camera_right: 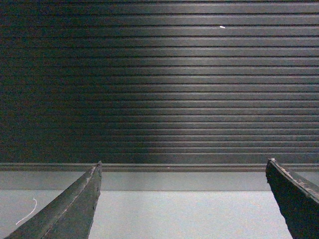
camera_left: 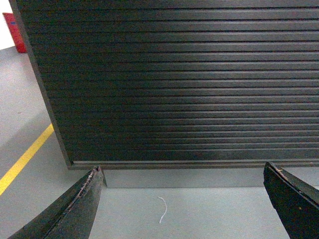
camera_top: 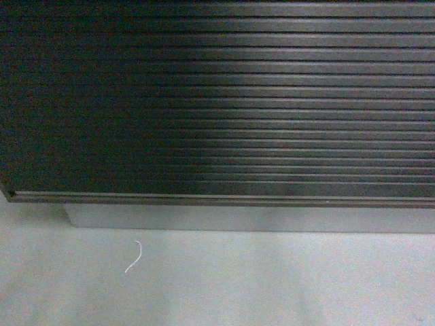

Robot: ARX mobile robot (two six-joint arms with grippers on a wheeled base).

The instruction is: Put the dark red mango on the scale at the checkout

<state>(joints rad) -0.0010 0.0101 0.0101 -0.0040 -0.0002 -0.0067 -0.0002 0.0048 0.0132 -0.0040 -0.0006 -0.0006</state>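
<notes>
The ribbed black front of the checkout desk (camera_top: 224,102) on its grey plinth (camera_top: 245,219) fills every view, both the left claw (camera_left: 182,199) and right claw (camera_right: 182,199) gape empty, and neither mango nor scale shows, so the task looks barely begun.
</notes>
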